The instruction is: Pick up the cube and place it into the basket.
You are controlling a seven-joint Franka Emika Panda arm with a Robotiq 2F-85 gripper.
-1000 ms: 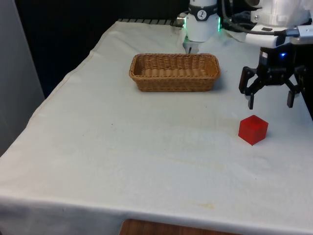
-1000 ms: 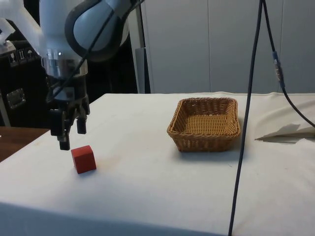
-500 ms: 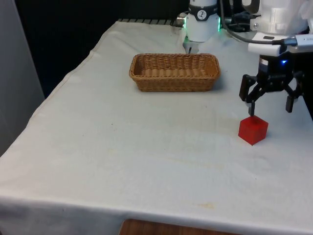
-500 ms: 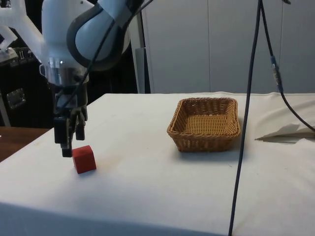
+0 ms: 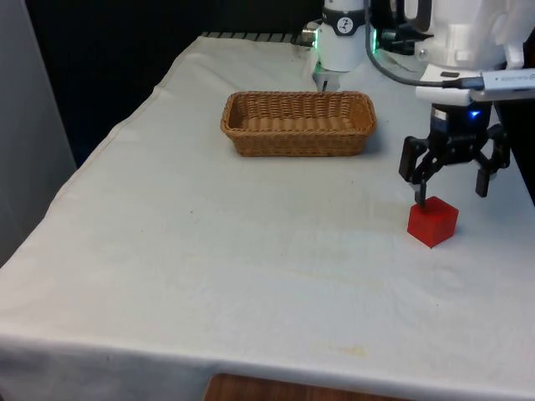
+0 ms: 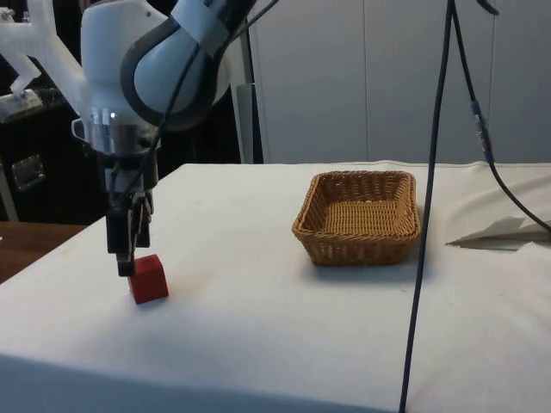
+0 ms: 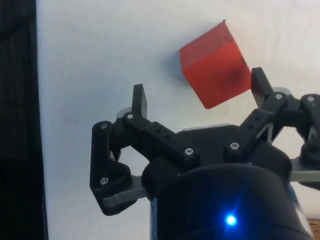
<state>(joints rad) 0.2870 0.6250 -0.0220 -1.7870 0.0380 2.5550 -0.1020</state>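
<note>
A red cube [image 5: 432, 222] rests on the white cloth near the front view's right edge, also seen as the cube [image 6: 148, 278] and the cube [image 7: 215, 65]. My gripper [image 5: 450, 194] hovers just above and slightly behind it, open, with nothing between its fingers. In the side view the gripper [image 6: 125, 265] has its tips level with the cube's top. From the wrist, the gripper [image 7: 198, 88] has one finger [image 7: 261, 85] beside a cube face, the other finger [image 7: 138, 99] apart from it. The wicker basket [image 5: 298, 123] stands empty further back, the basket [image 6: 360, 217].
The table's right edge [image 5: 522, 209] in the front view lies close to the cube. A black cable [image 6: 435, 198] hangs down in front of the side view, beside the basket. Open cloth [image 5: 251, 234] spreads between cube and basket.
The gripper has come down and shifted a little towards the front view's left, ending just over the cube. It stays open. The cube and basket have not moved.
</note>
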